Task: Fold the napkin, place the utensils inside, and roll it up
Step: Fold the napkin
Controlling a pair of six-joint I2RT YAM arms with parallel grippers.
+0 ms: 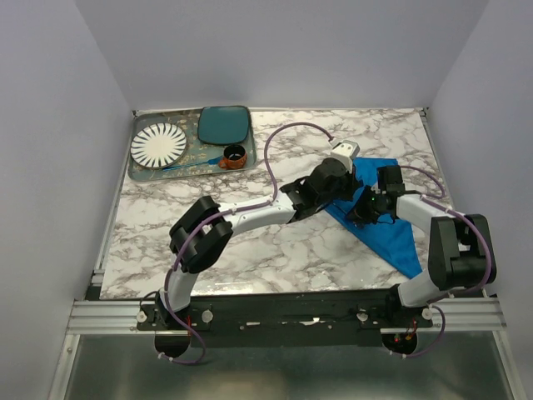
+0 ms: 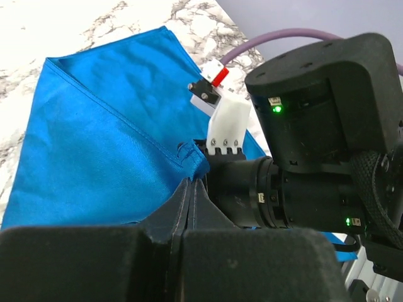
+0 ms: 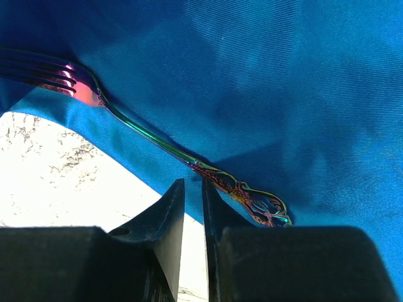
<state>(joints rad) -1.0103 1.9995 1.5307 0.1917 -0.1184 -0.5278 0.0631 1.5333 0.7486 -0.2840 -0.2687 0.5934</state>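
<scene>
Purple-tined fork [image 3: 157, 141] slants across napkin [image 3: 283, 75], tines at its edge; right claw [image 3: 193, 189] ajar, left claw [image 2: 192, 189] shut.

Materials and finishes, as observed.
Napkin [image 3: 283, 82]: fine woven cloth, faint sheen, stitched hem. Fork [image 3: 157, 141]: polished metal, glossy iridescent coating, embossed scrollwork on the handle. Table [image 1: 275, 250]: smooth marble-pattern top, lightly glossy. Right gripper [image 3: 192, 189]: matt black plastic, smooth faces. Teal plate [image 1: 223, 125]: satin finish.

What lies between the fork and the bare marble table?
Only a strip of the blue napkin, on which the fork lies; past its edge the table is bare. The right wrist view shows this.
</scene>
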